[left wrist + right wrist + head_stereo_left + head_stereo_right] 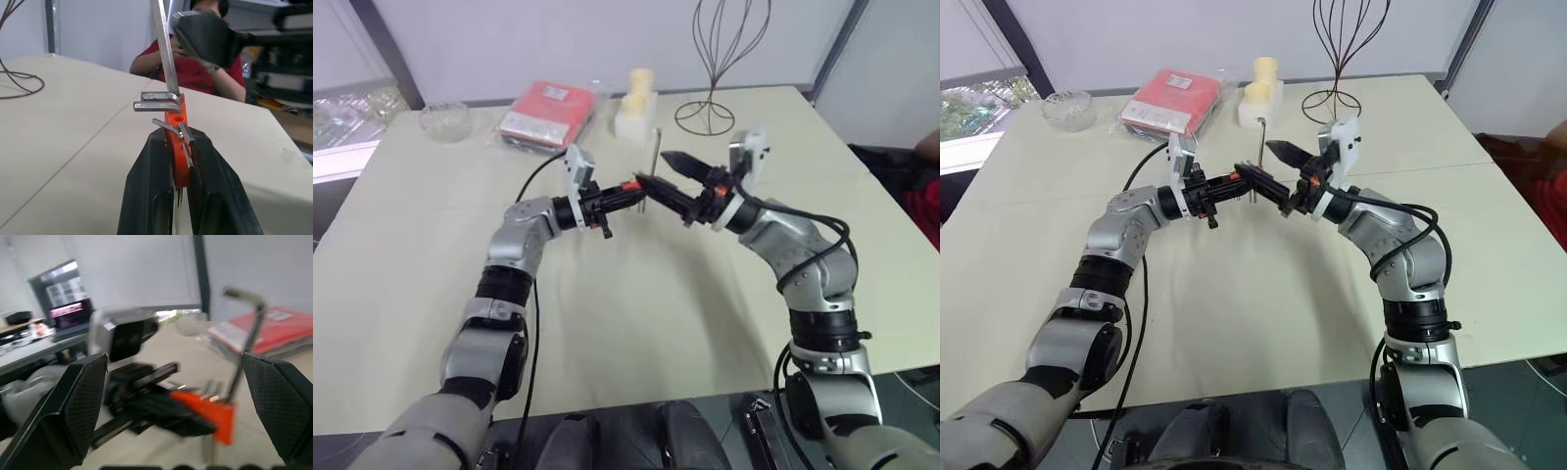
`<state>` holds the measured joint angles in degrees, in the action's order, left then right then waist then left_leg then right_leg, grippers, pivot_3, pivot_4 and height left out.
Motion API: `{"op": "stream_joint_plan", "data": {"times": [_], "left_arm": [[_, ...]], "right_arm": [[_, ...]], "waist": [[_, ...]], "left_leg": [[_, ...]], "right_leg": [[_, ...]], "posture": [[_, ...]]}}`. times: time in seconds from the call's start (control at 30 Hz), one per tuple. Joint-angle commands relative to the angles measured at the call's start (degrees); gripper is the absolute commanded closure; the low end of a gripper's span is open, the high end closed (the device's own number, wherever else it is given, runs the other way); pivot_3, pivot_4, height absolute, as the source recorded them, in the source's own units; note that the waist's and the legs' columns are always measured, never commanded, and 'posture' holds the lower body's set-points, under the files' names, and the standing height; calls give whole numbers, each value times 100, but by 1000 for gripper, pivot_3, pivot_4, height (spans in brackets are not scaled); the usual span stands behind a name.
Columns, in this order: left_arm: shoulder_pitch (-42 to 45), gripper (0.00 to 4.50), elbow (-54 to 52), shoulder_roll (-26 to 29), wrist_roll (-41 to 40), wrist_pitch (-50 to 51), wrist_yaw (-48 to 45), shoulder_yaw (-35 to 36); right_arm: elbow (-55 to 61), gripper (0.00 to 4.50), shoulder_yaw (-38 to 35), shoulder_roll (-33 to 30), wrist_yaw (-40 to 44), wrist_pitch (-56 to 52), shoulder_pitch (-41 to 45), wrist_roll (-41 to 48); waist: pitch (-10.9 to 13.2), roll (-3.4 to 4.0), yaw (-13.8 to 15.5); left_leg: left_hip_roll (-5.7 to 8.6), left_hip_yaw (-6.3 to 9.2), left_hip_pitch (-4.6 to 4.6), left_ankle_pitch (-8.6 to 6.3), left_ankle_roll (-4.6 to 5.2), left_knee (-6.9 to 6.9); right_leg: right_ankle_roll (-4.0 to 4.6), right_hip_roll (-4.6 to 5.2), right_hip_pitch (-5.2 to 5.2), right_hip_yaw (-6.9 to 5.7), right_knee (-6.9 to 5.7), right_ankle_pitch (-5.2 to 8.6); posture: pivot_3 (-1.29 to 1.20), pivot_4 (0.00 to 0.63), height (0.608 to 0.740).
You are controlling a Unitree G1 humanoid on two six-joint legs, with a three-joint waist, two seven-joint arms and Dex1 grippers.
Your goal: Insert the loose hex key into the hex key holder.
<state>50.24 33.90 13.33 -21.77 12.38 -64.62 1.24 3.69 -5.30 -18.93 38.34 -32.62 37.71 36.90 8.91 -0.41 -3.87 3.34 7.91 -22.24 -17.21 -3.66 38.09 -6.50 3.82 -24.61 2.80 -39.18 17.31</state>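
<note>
Nearest me, both arms reach over the pale cream bench (pixel 636 323) and meet above its middle. My left tool (pixel 628 192) is clamped on the small red-orange plastic hex key holder (pixel 177 147), its two black fingers (pixel 151 191) pressing the block from either side, with several short grey keys fanning out of it. The long thin grey metal L-shaped hex key (pixel 164 49) stands upright in the holder's end, its bent end on top as the right wrist view shows. My right tool (pixel 1275 174) hangs just beside the holder with its fingers spread wide, gripping nothing, with the long key between them. Farther back lie a flat red packet (pixel 548 110), a clear glass bowl (pixel 444 119), a cream-coloured block (pixel 634 103) and a dark wire stand (pixel 717 59). Beyond the bench edge, a person in a red top (pixel 195 68) sits.
</note>
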Motion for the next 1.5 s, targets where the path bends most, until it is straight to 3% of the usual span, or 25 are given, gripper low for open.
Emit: {"op": "stream_joint_plan", "data": {"times": [0.03, 0.4, 0.5, 0.73, 1.5], "left_arm": [[41, 4500, -254, 23, -83, -7, 10, 73], [56, 4500, -418, 31, -94, 79, -41, 30], [48, 4500, -394, 38, -11, 0, -81, -39], [24, 4500, -266, 48, 135, -195, -109, -117], [63, 4500, -332, 46, -71, 4, -134, -17]], "right_arm": [[-110, 39, -231, 87, -154, 203, 191, 11], [-600, 39, -214, 289, -188, 364, 478, -118], [-721, 891, -177, 331, -159, 427, 574, -174], [-778, 4461, -175, 358, -92, 484, 670, -245], [-622, 4461, -127, 332, 1, 430, 513, -300]], "waist": [[0, 0, 10], [0, 0, -5], [0, 0, -6], [0, 0, -6], [0, 0, -6]], "left_leg": [[1, 0, 0, 0, 0, 0], [1, 0, 0, 0, 0, 0], [1, 0, 0, 0, 0, 0], [1, 0, 0, 0, 0, 0], [1, 0, 0, 0, 0, 0]], "right_leg": [[0, 1, 0, 0, 0, 0], [0, 1, 0, 0, 0, 0], [0, 1, 0, 0, 0, 0], [0, 1, 0, 0, 0, 0], [0, 1, 0, 0, 0, 0]], "posture": [[0, 150, 740], [0, 150, 740], [0, 150, 740], [0, 150, 740], [0, 150, 740]]}}
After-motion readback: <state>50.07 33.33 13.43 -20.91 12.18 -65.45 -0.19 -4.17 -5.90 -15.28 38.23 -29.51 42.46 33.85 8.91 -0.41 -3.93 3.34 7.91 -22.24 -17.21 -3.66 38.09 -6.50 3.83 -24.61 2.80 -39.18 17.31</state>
